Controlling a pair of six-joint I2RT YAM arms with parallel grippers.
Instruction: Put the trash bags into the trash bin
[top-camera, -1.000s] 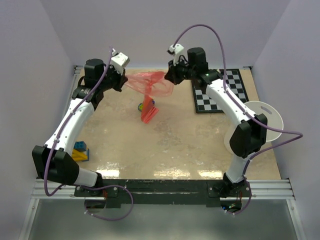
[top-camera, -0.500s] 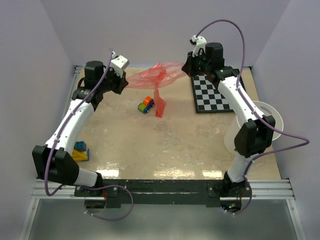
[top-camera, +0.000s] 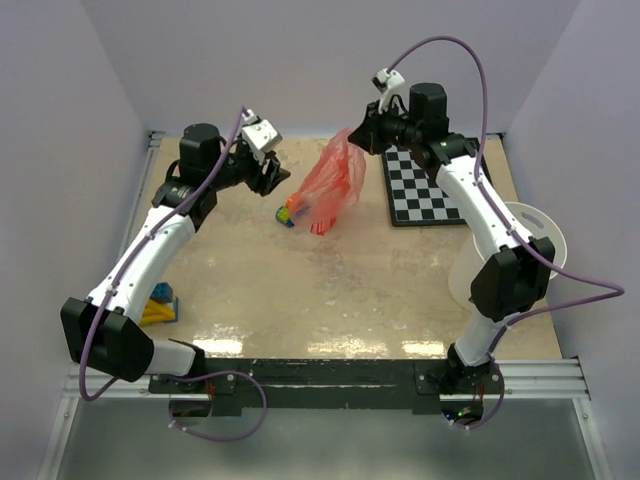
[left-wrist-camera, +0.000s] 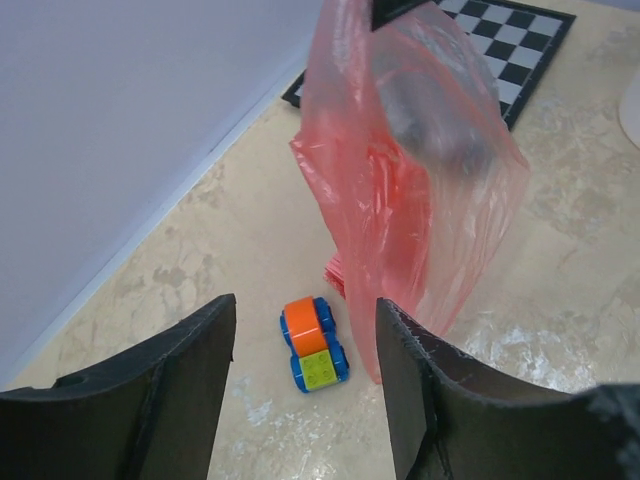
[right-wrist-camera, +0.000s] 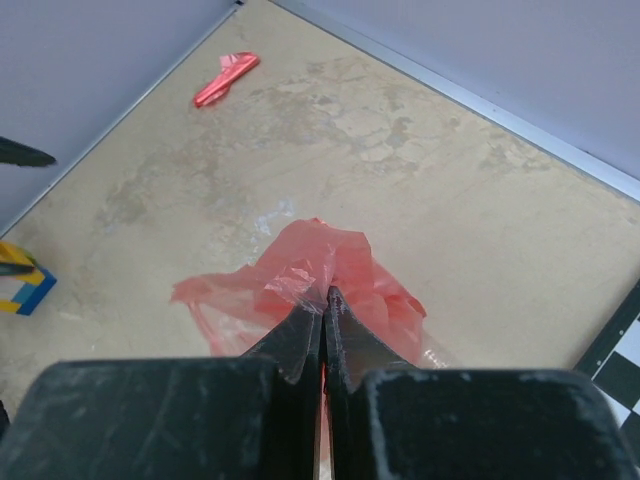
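My right tool is pinched shut on the top of the trash bag, which hangs over the far middle of the worktop, its bottom by the toy car. My left tool stands wide, holding nothing. I judge this not yet the carry step. Next I must bring my open left tool in towards the bag.

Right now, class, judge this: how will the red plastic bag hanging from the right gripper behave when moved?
Probably floppy: the red plastic bag hangs in crumpled folds from the shut right gripper. Likely very light: the film is thin and see-through. It may sway when moved, so it could miss the white bucket.
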